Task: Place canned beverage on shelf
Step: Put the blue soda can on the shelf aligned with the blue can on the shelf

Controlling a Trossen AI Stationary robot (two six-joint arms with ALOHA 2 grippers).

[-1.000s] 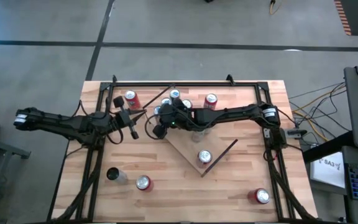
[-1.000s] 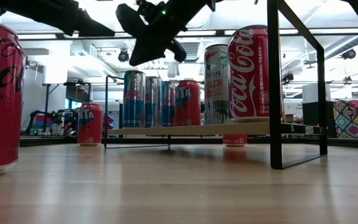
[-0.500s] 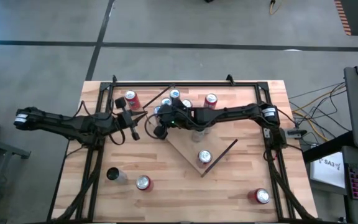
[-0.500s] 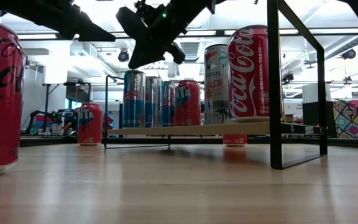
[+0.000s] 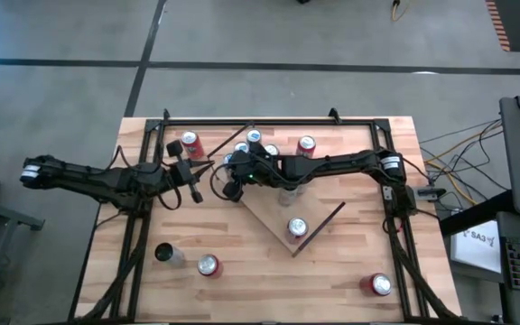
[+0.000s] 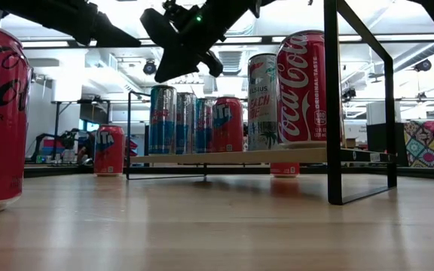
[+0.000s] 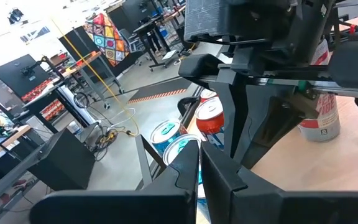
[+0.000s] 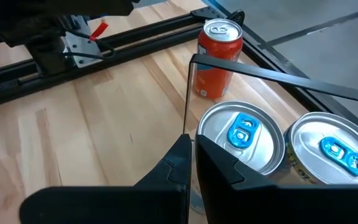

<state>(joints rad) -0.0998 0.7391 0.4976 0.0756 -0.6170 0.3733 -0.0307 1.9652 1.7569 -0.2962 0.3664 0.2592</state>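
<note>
Right end effector (image 5: 231, 191) closed, empty, above blue-topped can (image 8: 242, 135); likely rigid, smooth, slippery, so grip mid-body. Left end effector (image 5: 194, 195) closed, empty.

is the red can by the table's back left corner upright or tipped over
Upright. The high view shows the red can at a slant, its round silver lid and red side both in view, and the right wrist view shows it standing on its base.

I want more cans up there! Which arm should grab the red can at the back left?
Probably the left gripper: empty, shut, close beside the red can. The right gripper hangs over the shelf.
</note>
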